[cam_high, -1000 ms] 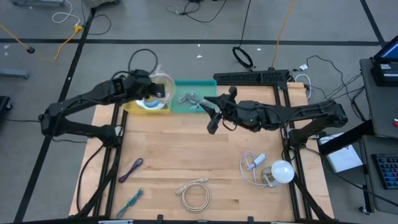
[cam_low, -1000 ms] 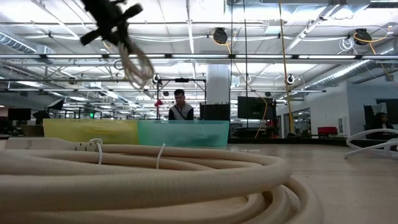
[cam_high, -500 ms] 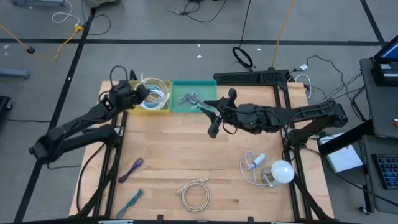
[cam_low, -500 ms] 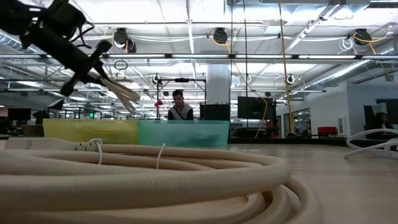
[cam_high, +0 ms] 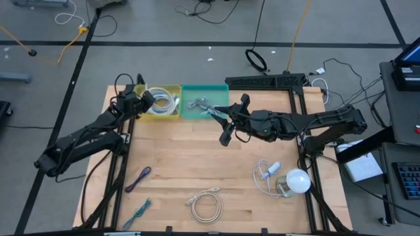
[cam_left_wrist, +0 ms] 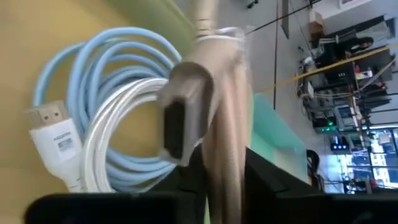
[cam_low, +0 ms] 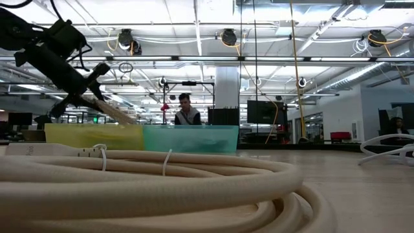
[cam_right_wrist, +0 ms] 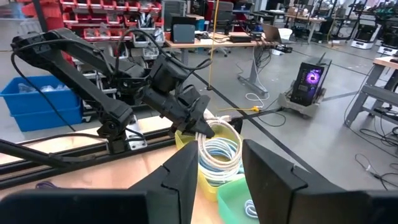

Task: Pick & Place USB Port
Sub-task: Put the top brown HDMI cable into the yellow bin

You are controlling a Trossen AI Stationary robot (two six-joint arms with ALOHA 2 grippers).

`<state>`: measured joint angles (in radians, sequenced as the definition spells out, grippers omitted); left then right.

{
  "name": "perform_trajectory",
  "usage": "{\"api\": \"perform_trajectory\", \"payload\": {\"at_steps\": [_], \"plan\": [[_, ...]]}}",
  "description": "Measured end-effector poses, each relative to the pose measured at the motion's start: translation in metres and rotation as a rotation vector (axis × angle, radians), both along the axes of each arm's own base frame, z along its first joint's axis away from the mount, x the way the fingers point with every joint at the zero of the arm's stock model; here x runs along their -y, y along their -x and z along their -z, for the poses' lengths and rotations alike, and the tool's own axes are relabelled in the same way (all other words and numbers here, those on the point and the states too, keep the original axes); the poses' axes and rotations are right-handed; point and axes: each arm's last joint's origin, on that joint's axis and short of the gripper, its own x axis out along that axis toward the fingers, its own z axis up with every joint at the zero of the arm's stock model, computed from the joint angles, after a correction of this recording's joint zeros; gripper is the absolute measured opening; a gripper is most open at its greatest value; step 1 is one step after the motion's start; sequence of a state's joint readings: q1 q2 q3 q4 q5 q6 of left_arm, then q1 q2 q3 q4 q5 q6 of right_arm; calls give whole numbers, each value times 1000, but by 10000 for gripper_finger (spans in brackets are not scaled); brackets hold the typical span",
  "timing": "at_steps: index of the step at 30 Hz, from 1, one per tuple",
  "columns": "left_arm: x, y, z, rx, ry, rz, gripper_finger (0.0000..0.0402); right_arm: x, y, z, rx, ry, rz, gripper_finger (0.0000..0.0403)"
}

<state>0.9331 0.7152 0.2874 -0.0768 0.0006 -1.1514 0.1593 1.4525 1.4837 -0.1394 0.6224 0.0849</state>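
My left gripper [cam_high: 139, 100] hovers at the left end of the yellow bin [cam_high: 172, 113], shut on a beige USB cable [cam_left_wrist: 219, 118]. The cable's flat connector [cam_left_wrist: 180, 115] pokes out past the fingers. Its pale coil [cam_high: 164, 99] reaches down into the bin over a light-blue cable [cam_left_wrist: 102, 56] and a white cable [cam_left_wrist: 115, 134]. A green bin [cam_high: 213, 92] adjoins the yellow one. My right gripper [cam_high: 225, 133] waits open above the table, just near of the green bin. My left gripper pinches the beige cable's bundled strands [cam_left_wrist: 225, 168] between its two fingers, just behind the connector. In the low view the cable [cam_low: 110, 111] slants down from the gripper [cam_low: 81, 81] toward the yellow bin [cam_low: 94, 136]. The coil's lower end is hidden by the bin wall.
Loose on the table: a purple cable [cam_high: 138, 178], a teal cable [cam_high: 140, 211], a coiled beige cable [cam_high: 207, 203] near the near edge, and a white cable with a round white object [cam_high: 296, 179] at the right. Cables lie in the green bin. A person [cam_low: 189, 111] stands beyond the table.
My left gripper has moved from above the yellow bin toward the table's left edge and come down, tipping lower. The beige coil, which hung free below it, has come down into the yellow bin. The gripper has stayed shut on the cable.
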Motion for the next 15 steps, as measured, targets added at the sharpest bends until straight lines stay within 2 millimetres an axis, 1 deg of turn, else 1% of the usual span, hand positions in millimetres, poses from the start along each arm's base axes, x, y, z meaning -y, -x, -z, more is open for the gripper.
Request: {"api": "perform_trajectory", "payload": {"at_steps": [6, 13, 15], "plan": [[-2, 4, 3, -10, 38, 11, 136, 0, 0, 0, 1, 0, 0, 116], [5, 14, 18, -89, 200, 71, 187, 0, 0, -2, 21, -3, 0, 114], [6, 16, 16, -114, 225, 92, 197, 0, 0, -2, 26, -4, 0, 114]]}}
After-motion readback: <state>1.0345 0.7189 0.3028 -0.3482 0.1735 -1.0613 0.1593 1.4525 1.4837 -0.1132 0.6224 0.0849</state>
